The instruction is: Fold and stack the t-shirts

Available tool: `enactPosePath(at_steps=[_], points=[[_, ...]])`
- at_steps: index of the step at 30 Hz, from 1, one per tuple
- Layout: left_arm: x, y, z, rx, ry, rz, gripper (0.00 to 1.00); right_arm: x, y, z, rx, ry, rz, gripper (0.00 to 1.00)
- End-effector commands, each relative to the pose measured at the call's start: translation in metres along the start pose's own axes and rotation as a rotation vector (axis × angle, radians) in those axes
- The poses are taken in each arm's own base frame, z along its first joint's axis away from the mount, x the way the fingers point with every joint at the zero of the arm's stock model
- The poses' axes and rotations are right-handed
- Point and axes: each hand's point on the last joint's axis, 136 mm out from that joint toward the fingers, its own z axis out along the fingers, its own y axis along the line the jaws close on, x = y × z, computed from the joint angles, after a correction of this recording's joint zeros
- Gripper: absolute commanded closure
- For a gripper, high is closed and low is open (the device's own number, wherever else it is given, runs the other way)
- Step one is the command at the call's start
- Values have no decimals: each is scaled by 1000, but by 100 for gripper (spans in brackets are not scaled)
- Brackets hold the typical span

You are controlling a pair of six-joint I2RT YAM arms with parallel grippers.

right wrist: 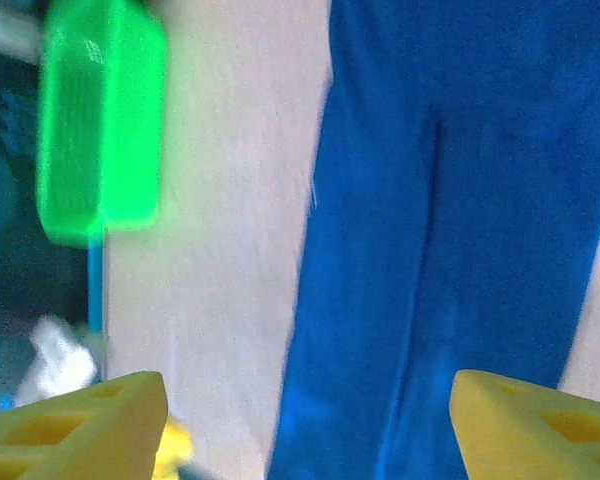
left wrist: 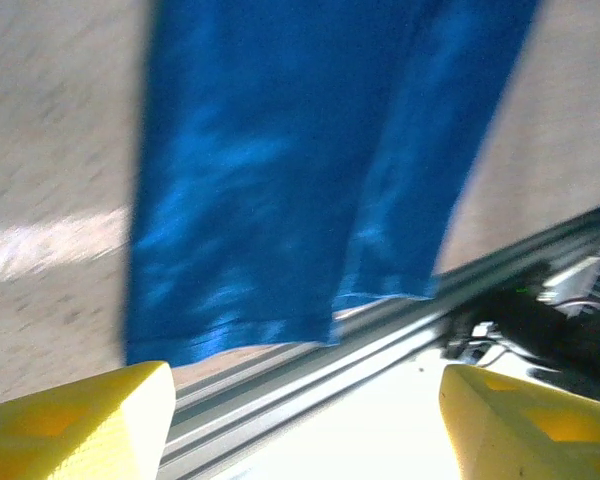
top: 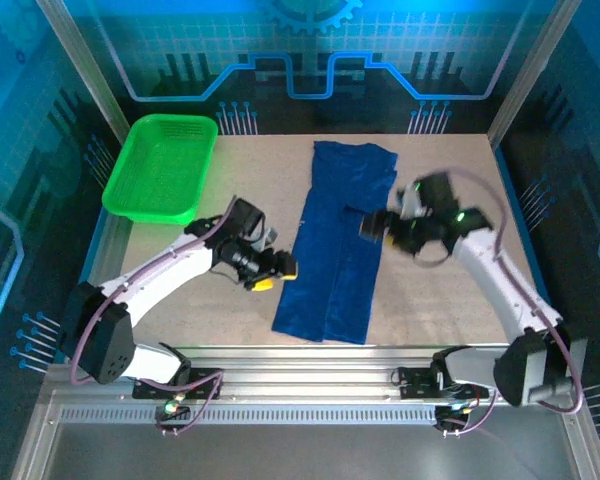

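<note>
Shirt (top: 340, 240) lies mid-table as a long narrow strip, sides already folded in, running from the near rail toward the far edge. Basket (top: 160, 168) sits far left, well apart. Left gripper (top: 276, 272) hovers just beside the strip's left edge, right gripper (top: 372, 228) over its right edge. Both look empty.

Left wrist: fingers (left wrist: 80, 420) wide, nothing between them. The shirt's (left wrist: 300, 170) near end has two layers, the right one hanging lower, close to the rail (left wrist: 380, 340).

Right wrist: fingers (right wrist: 70, 420) wide, empty. Strip (right wrist: 450, 230) below, with a centre seam where the flaps meet.

My read: the lengthwise fold is done and the cross fold is next. To do it well:
- take the two near corners, one per gripper
- pinch through all layers so the flaps don't open
- lift both together at equal height, carry to the far end, edges aligned
- lay down slack; don't drag the strip
- near corners sit close to the rail, so come in low and flat.
</note>
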Motion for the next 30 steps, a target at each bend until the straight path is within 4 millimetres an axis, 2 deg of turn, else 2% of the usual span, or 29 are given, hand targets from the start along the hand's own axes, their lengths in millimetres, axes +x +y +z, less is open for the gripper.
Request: enactPosePath(at_steps=[1, 4, 8, 10, 13, 17, 25, 30], points=[[14, 28, 15, -46, 5, -4, 29, 69, -19, 31, 15, 122, 81, 26], [18, 43, 29, -45, 3, -17, 30, 107, -42, 44, 75, 140, 88, 27], [14, 54, 45, -46, -3, 0, 30, 128, -68, 58, 81, 131, 133, 28], [11, 50, 50, -26, -4, 4, 31, 128, -75, 62, 83, 109, 133, 29], [6, 43, 52, -3, -21, 20, 31, 125, -75, 66, 86, 101, 122, 30], [3, 43, 59, 1, -17, 15, 32, 120, -73, 72, 96, 103, 109, 31], [13, 52, 77, -23, 29, 2, 35, 118, -73, 83, 118, 121, 110, 36], [25, 47, 86, -1, 69, 7, 39, 119, -67, 93, 114, 136, 100, 48]])
